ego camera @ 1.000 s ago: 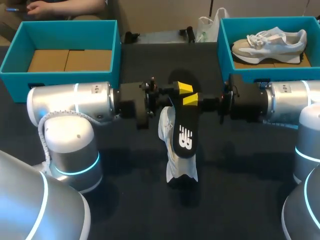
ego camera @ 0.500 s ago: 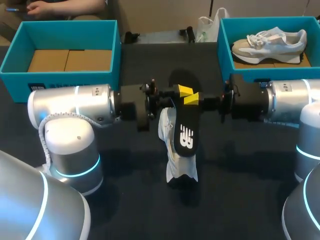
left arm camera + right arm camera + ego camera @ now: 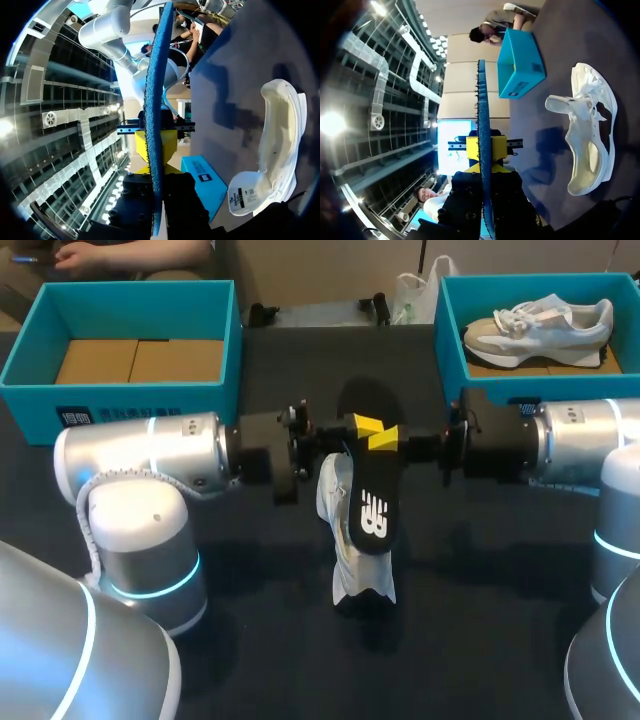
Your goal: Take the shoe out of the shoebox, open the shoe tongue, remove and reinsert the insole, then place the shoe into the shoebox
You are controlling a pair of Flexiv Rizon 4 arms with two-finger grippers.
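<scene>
The shoebox [image 3: 130, 390] at the counter's far-left corner holds no shoe. The shoe [image 3: 345, 575] lies mid-counter with its insole [image 3: 372, 510] out, so reinsertion and boxing remain. The left arm reaches in level, its left pincer [image 3: 368, 424] pinching the raised insole's far end. The right pincer [image 3: 384, 438] pinches it from opposite.

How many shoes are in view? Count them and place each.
2. The beige shoe lies in the right shoebox; the white shoe sits on the table under the insole. None seems hidden.
</scene>
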